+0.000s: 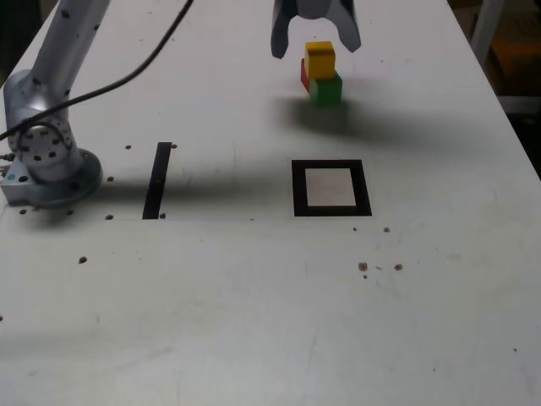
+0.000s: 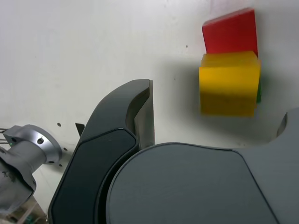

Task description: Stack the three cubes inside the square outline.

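You see a yellow cube [image 1: 319, 58], a green cube [image 1: 326, 90] and a red cube [image 1: 304, 75], each one solid colour. The outline [image 1: 297, 188] is a black frame around a whitish centre, and the strip [image 1: 157, 180] is plain black. The table [image 1: 254, 321] is white with small brown specks. The gripper [image 1: 314, 38] is grey-blue; the arm [image 1: 59, 93] is silver, its cable [image 1: 144, 63] black.

Black tape strip [image 1: 157, 180] and scattered brown crumbs [image 1: 363, 266] on white table [image 1: 254, 321]

Exterior overlooks table [image 1: 254, 321]; wrist, perhaps downward, nearer.
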{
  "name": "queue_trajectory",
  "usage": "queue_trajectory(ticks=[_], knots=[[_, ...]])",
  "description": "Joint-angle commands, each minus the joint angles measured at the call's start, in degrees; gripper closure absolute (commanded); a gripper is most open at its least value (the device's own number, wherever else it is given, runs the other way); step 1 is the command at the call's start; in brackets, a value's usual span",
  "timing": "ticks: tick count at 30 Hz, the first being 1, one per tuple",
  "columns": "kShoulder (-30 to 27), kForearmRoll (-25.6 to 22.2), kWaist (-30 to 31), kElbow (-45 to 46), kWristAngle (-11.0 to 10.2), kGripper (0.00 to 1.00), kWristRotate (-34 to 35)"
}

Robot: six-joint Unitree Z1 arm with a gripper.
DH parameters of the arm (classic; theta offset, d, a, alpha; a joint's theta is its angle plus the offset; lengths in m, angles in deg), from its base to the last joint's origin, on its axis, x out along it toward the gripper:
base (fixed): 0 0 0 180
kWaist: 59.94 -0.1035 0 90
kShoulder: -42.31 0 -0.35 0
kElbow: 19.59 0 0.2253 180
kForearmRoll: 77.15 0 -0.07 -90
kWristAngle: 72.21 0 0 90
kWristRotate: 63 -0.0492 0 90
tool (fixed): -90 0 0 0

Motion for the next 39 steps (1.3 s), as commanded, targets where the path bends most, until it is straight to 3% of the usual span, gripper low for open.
queue_trajectory(ticks=[1, 16, 23, 39], knots=[[0.63, -0.04, -0.82, -1.25, -0.16, 0.01, -0.28], [3.99, 3.12, -1.51, 0.15, 0.92, 0.19, -1.09], [4.31, 4.65, -1.75, 0.26, 0.31, 0.48, -1.48], [2.64, 5.07, -1.04, -2.08, -2.0, 0.74, -2.67]])
